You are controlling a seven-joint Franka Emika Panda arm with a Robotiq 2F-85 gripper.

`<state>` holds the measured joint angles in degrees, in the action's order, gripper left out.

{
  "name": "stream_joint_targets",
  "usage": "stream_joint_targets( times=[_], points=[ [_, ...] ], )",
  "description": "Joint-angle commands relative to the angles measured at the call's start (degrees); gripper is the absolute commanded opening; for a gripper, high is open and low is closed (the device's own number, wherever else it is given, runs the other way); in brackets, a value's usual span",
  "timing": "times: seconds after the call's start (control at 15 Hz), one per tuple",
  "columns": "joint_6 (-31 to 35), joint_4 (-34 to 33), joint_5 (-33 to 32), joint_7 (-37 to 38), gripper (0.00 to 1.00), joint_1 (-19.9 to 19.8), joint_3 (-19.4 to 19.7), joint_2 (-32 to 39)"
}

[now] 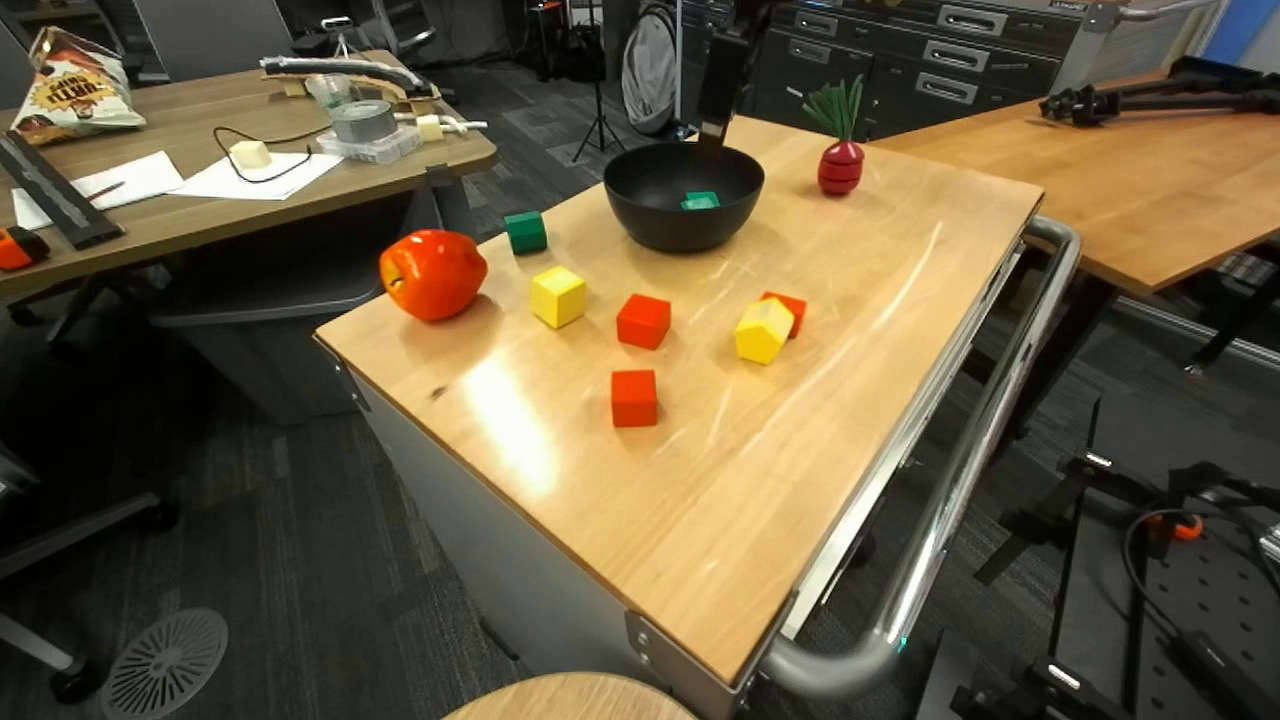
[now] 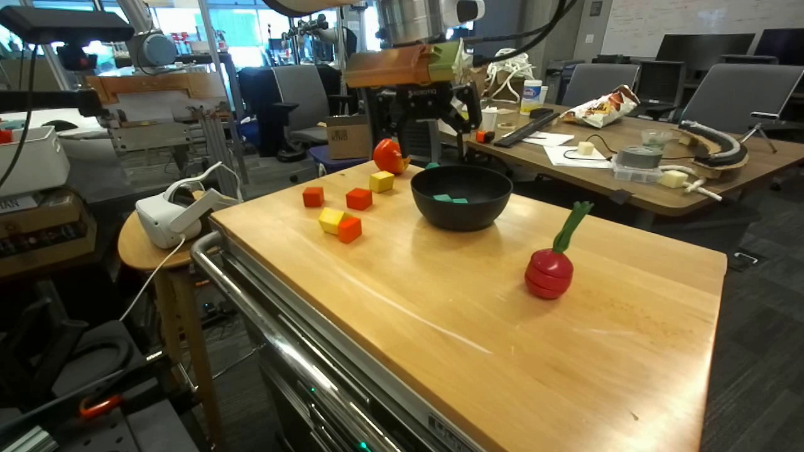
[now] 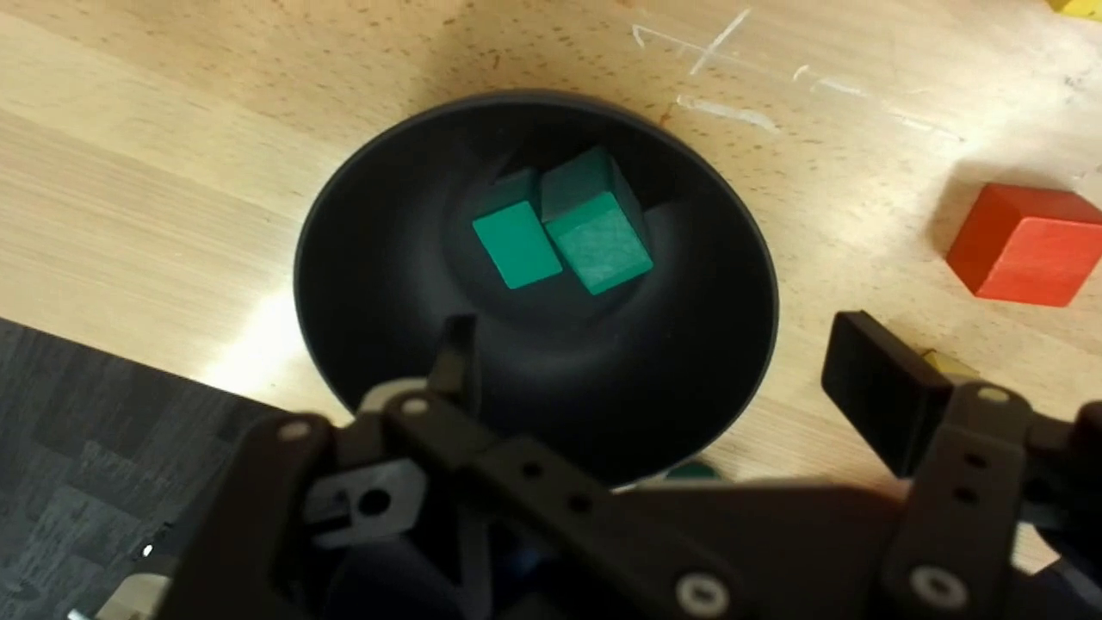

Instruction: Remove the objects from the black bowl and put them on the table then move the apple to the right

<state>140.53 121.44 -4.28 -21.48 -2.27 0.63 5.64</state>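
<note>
Gripper [image 3: 659, 366] near bowl [image 3: 387, 284], 2 blocks [image 3: 603, 245] inside

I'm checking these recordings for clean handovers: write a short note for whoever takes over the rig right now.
Gripper: open, gripping nothing, at the black bowl.
Things: two green blocks in the bowl; on the table, three red blocks, two yellow blocks, a third green block, the dark red fruit with a green top, and the apple.
Done: six blocks and the dark red fruit are outside the bowl.
Left: put the two green blocks on the table, then, it seems, move the apple to the right.
</note>
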Motion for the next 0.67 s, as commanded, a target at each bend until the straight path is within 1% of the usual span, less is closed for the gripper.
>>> stream_joint_targets(
  times=[0.0, 0.33, 0.6],
  points=[
    [0.3, -5.2, 1.4, 1.5, 1.00, -0.2, -0.1, 6.0],
    [-0.7, -10.7, 0.4, 4.3, 1.00, -0.2, -0.1, 12.8],
    [-3.9, -13.4, -1.3, 5.7, 1.00, -0.2, 0.5, 16.2]
  ],
)
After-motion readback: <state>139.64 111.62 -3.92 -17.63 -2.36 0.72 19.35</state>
